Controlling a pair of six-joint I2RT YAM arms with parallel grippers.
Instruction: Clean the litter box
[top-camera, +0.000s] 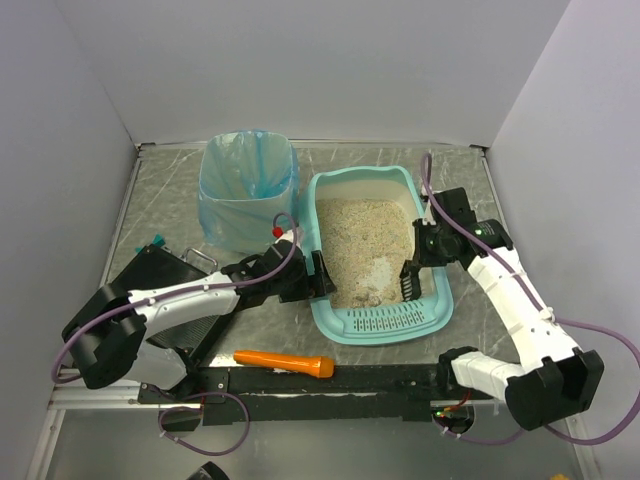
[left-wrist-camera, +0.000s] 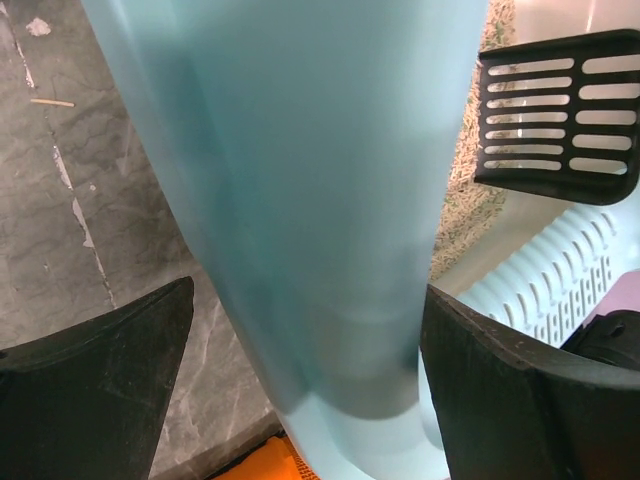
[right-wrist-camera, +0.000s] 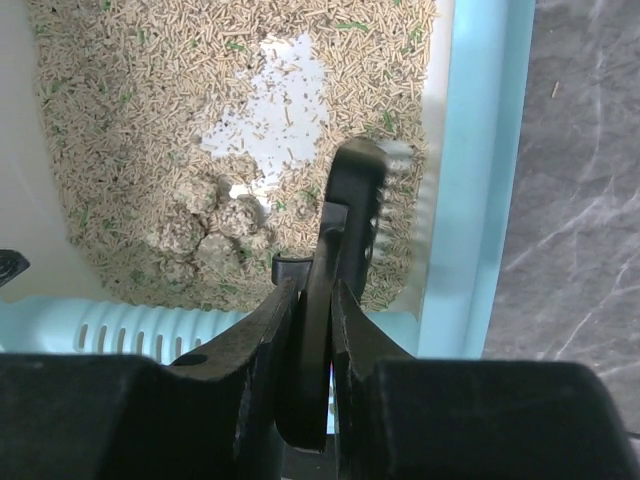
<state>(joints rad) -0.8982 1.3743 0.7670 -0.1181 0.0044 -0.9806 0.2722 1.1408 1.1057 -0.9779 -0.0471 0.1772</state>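
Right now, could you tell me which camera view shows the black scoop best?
The left wrist view: the scoop faces it, slots plain. The right wrist view shows it edge-on, clamped in the right pincer; the top view shows it small, inside the litter box.

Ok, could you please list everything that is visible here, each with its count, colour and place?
litter box: one, light teal, middle of the table
litter: one bed, beige, inside the box
clumps: one cluster, beige, in the litter near the slotted end
scoop: one, black, over the litter by the right wall
bin: one, blue bag, behind the box to the left
case: one, black, left side, partly under the left arm
orange tool: one, near edge
table: one, grey marbled
left gripper: one, black, astride the box's left wall, wide open
right gripper: one, black, shut on the scoop
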